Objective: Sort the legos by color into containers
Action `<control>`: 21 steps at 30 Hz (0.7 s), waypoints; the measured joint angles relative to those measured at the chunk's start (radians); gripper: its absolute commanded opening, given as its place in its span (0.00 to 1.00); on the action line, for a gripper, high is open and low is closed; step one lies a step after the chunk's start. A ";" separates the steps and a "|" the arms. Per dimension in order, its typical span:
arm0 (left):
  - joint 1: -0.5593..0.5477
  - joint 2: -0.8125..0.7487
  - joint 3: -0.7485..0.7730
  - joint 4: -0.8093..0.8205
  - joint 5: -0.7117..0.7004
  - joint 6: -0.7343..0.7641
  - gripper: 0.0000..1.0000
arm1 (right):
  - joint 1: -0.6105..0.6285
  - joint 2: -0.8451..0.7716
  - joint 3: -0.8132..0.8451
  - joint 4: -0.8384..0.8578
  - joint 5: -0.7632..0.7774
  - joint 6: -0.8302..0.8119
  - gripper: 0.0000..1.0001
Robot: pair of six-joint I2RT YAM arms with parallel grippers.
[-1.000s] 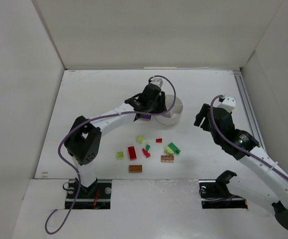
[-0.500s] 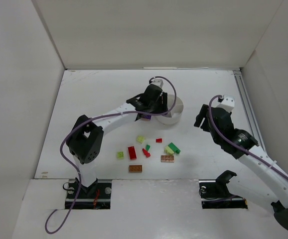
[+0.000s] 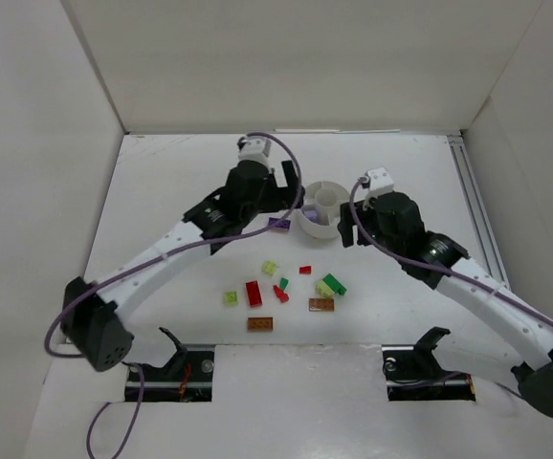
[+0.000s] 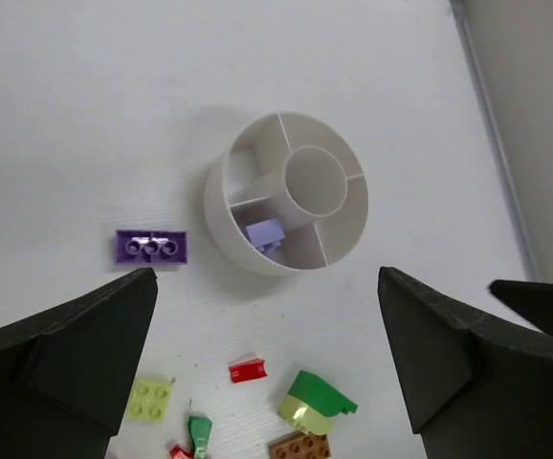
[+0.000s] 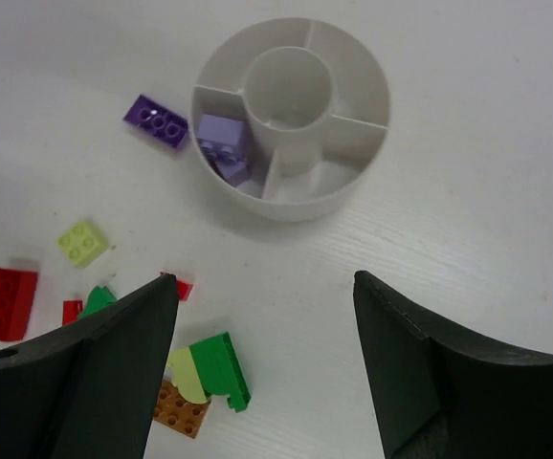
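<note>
Place: a robotics lab test cell built around one white table [image 3: 162,191]
Enclosure: plain white boards stand on three sides of it, a back panel [image 3: 296,67], a left panel [image 3: 28,191] and a right panel [image 3: 535,143]
Robots: a left arm [image 3: 162,258] and a right arm [image 3: 468,287] on metal mounting plates [image 3: 428,382] at the table's near edge
Wiring: an exposed purple cable [image 3: 89,432] loops out by the left base
Fittings: a metal rail [image 3: 473,201] along the table's right edge
Props: loose legos [image 3: 254,293] and a divided white dish [image 3: 320,229] near the table's middle
</note>
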State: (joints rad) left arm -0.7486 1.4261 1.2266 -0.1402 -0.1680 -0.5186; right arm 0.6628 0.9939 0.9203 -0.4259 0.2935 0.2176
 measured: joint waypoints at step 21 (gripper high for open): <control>0.391 -0.614 -0.615 -0.270 -0.029 -0.336 0.99 | 0.163 1.159 0.890 -0.082 -0.288 -0.790 0.77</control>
State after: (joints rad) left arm -0.3576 0.8124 0.6117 -0.4107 -0.1974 -0.8547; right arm 0.8261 2.1529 1.8103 -0.5079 0.0059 -0.5724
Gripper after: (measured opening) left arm 0.989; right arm 0.772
